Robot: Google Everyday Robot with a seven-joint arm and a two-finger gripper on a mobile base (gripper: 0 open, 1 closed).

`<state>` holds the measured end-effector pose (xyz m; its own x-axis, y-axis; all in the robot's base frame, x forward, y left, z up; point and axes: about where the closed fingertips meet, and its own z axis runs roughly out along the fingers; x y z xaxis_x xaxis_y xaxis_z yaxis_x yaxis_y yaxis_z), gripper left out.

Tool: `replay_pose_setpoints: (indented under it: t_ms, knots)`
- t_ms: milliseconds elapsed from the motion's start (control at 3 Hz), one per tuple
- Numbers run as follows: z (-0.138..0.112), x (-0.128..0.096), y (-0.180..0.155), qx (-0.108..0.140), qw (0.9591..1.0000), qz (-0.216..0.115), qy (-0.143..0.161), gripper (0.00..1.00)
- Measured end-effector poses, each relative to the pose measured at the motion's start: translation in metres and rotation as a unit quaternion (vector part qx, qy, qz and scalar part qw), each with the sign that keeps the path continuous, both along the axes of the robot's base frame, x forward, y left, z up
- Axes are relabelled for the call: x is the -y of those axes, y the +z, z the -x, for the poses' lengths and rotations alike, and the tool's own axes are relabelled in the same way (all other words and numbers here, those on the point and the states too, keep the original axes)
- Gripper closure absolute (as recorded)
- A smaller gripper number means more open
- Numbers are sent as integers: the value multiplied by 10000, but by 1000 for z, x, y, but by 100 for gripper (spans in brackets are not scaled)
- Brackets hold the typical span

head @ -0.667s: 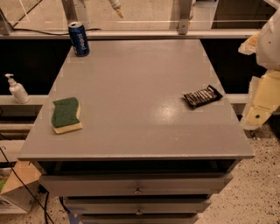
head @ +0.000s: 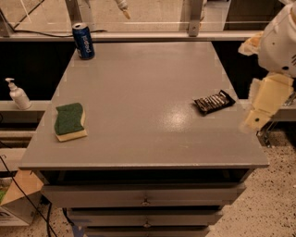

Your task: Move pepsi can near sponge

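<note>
One high view, angled down across the table (head: 148, 92) from its front, moderately near, end effector (head: 123, 8) at right edge.

Robot testing workspace, lab-like: a grey table (head: 138, 139) over metal drawers (head: 145, 196), glass partition (head: 152, 14) behind, loose cables (head: 18, 194) and a cardboard box (head: 16, 203) on speckled flooring (head: 273, 203), the robot's tool (head: 259, 111) beside the table's right edge.

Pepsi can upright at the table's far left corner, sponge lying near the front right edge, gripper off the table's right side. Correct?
No. Camera view: the sponge lies near the front left edge. The pepsi can and the gripper off the right side are as stated.
</note>
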<state>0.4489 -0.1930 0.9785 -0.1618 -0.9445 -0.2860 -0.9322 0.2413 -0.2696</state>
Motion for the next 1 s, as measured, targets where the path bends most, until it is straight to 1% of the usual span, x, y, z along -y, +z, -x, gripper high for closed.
replay_pose_setpoints:
  t_ms: [333,667,1000]
  knots:
    - [-18,-38,-10,84,9967,-733,337,0]
    - [-36,-81,-12,153,9906,-1225,596,0]
    - [-36,-77,-11,111,9913,-1230,466,0]
